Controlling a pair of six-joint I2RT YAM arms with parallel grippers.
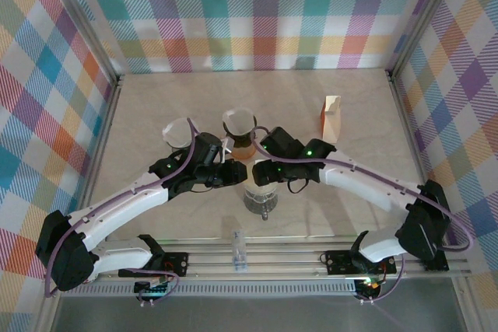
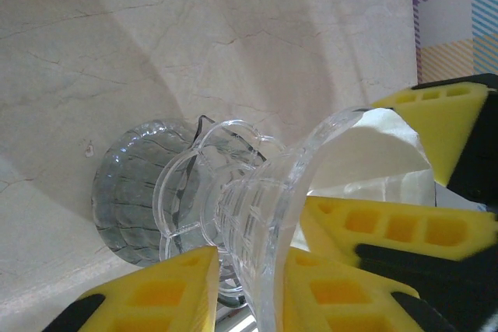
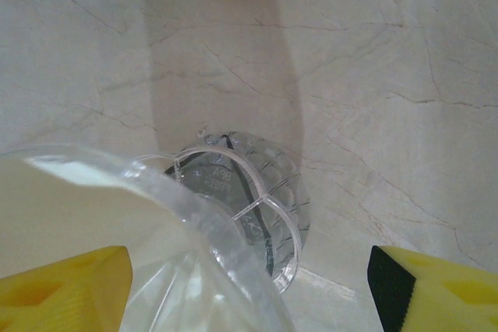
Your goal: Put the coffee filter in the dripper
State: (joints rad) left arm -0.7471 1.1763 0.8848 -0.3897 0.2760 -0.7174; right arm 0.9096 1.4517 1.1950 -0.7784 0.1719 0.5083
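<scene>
Near the middle of the table's [image 1: 311, 106] near edge, the left gripper [image 2: 245, 297] clamps the tilted clear ribbed plastic dripper [image 2: 257, 215] while the right gripper [image 3: 253, 289] gapes free of the white paper filter [image 2: 373, 153] inside, which could slide out through that tilt.

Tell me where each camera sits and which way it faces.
Top external: above and behind, looking down on the table; left arm and right arm show.
Left wrist: on its arm, facing down at the dripper; left claw shows.
Right wrist: facing down at the dripper; right claw shows.
Shared: both wrist views show the coffee filter.
</scene>
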